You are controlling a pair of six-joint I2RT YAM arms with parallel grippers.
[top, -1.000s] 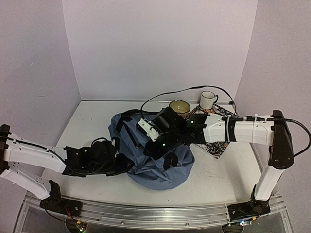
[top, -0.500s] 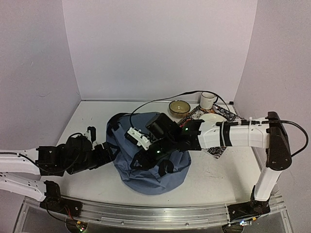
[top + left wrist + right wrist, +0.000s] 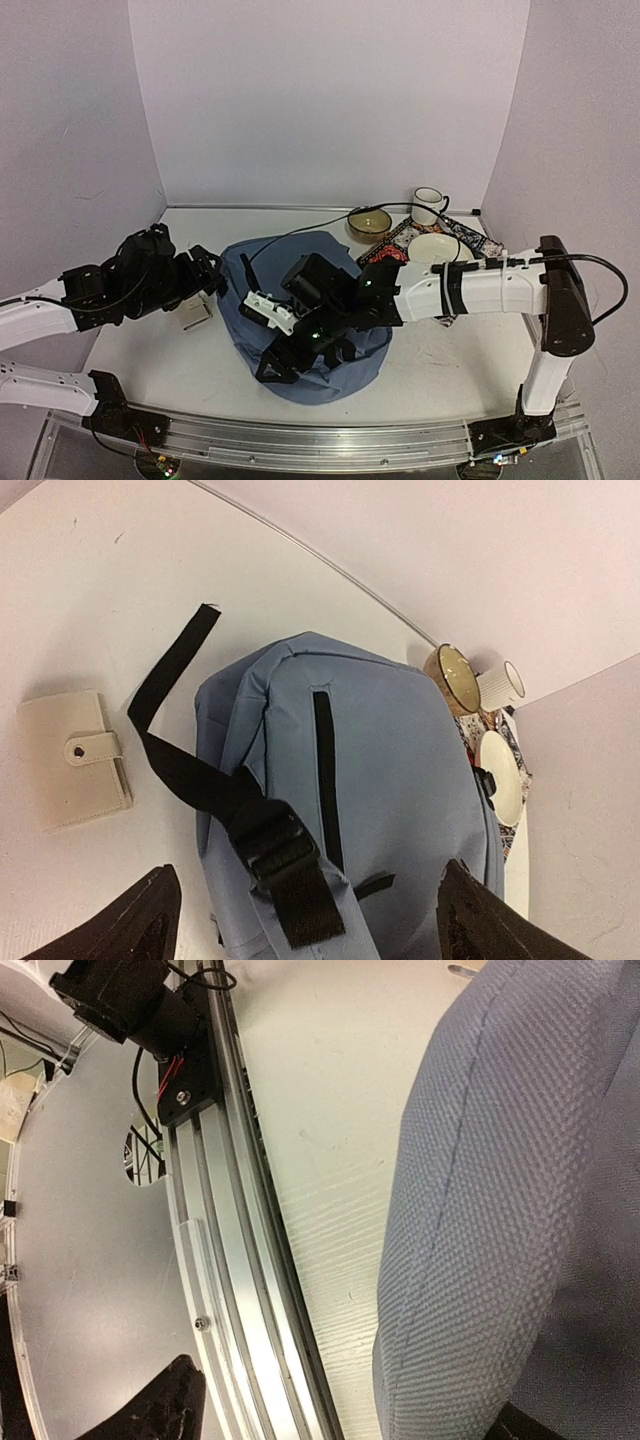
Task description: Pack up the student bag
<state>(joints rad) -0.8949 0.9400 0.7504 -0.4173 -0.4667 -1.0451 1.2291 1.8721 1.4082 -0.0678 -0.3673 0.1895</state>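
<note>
While both arms are reaching over the white table (image 3: 150, 360):
Left gripper (image 3: 307, 880): hanging above the left side, fingers standing wide apart, gripping nothing.
Beige snap-flap wallet (image 3: 75, 760): lying flat just left of the bag, beside a loose black strap (image 3: 175, 660).
Slate-blue fabric student bag (image 3: 400, 780): lying mid-table.
Right gripper (image 3: 340, 1415): hovering at the bag's near edge by the aluminium rail (image 3: 240, 1290), fingers spread, clamping nothing.
</note>
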